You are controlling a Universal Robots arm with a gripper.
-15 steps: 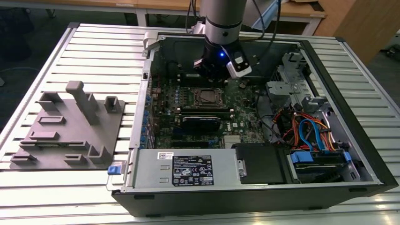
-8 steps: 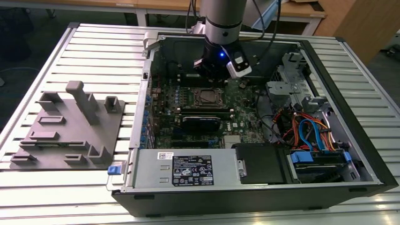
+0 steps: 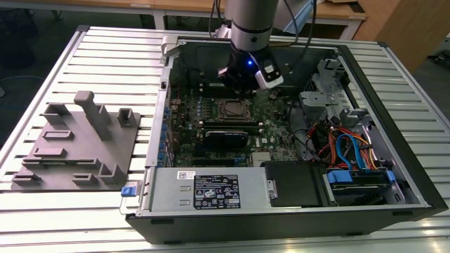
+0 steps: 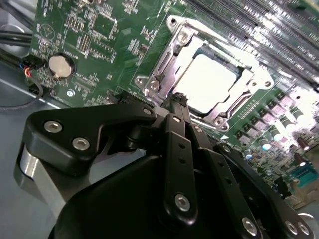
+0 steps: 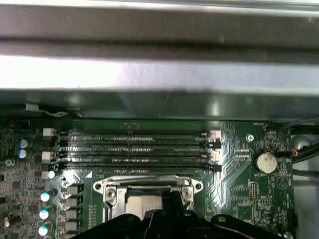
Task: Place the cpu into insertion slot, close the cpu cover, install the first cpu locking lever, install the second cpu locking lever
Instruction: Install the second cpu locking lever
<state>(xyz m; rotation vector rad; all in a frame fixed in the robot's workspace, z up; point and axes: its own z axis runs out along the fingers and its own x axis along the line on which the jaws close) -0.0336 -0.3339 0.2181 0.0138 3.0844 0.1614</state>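
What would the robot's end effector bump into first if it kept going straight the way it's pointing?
Probably the cpu cover, the silvery frame lying over the cpu in the insertion slot. In the second wrist view the end effector points at that frame's near edge, though depth is hard to judge, so it might meet the green board beside it.

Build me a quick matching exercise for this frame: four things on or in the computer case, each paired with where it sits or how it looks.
Things:
1. cpu
2. cpu cover
3. gripper
4. coin battery

Descriptions:
A. black, poised at the socket's edge
B. silvery frame lying around the chip
C. round, on green board away from the socket
D. pale square seated in the socket

Pairs: 1-D, 2-B, 3-A, 4-C
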